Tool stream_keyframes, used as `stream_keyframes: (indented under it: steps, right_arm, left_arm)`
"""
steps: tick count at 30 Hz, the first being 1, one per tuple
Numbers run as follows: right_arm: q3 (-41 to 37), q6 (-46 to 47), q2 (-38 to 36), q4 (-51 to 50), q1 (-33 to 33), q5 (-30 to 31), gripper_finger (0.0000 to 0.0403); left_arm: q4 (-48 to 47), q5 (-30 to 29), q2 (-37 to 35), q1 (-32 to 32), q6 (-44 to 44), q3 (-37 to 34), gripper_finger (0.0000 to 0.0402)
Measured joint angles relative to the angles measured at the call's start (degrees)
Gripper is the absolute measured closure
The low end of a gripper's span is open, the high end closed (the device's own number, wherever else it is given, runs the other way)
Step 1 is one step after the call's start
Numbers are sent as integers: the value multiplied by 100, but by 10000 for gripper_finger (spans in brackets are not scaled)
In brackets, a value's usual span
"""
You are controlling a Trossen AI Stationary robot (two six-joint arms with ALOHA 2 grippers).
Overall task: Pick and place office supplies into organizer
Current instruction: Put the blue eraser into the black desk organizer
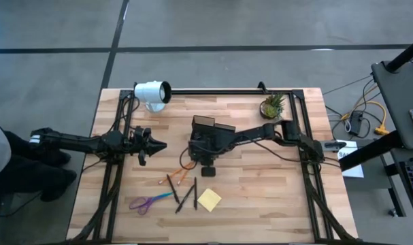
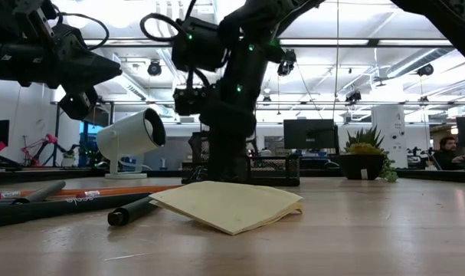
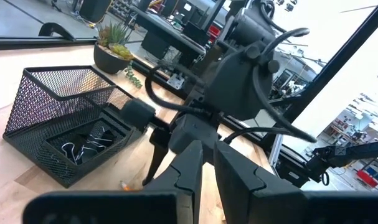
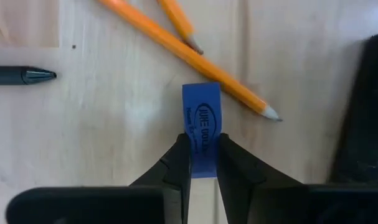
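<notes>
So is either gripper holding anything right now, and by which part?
The right gripper pinches a small blue printed item by its near end. The left gripper is shut, holding nothing.

floor: grey concrete | ceiling lights: bright | monitor: dark | table: light wood

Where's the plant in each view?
High view: plant at the table's back right corner.
Low view: right of centre, at the table's far edge.
Left wrist view: near the picture's top, left of centre.
Right wrist view: not in it.
Shared landmark: the organizer, beside the plant in the high, low and left wrist views.
</notes>
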Motion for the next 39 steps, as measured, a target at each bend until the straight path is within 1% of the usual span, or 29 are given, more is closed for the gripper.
stream_keyframes:
  steps: [6, 8, 11, 13, 15, 18, 21, 24, 29, 32, 36, 39]
  right_arm:
    - [563, 30, -16, -425, 0, 57, 354]
    - [811, 162, -40, -699, 2, 314, 354]
    - [1246, 563, -55, -1198, -63, 920, 355]
    - [1444, 905, -61, -1403, -185, 1074, 354]
    - [1552, 1214, -61, -1464, -352, 1074, 353]
    - [1552, 1472, -62, -1528, -630, 1004, 352]
    - [1432, 1521, -31, -1529, -897, 462, 351]
    - [1354, 1511, 60, -1530, -1021, 289, 351]
    - [1303, 1507, 143, -1416, -1008, 252, 349]
    - [1282, 1522, 209, -1292, -1007, 318, 339]
    - [1281, 1676, 214, -1251, -994, 746, 308]
    - [1281, 1670, 212, -1253, -997, 771, 275]
  left_arm:
    - [2, 1, 2, -2, 0, 2, 375]
    - [2, -1, -3, -2, 0, 2, 375]
    - [1, 1, -25, 0, 0, 2, 375]
    - [7, 0, -33, -1, 0, 2, 375]
    - [5, 0, -56, -1, 0, 2, 375]
    - [29, 1, -86, 0, 2, 2, 375]
    - [102, 0, -86, -1, 3, 2, 375]
    - [94, 0, -84, -1, 3, 3, 375]
    - [87, 0, -99, 0, 2, 4, 375]
    - [83, -2, -99, 0, 4, 4, 375]
    - [81, -2, -95, 0, 4, 4, 375]
    - [81, -2, -88, 0, 4, 4, 375]
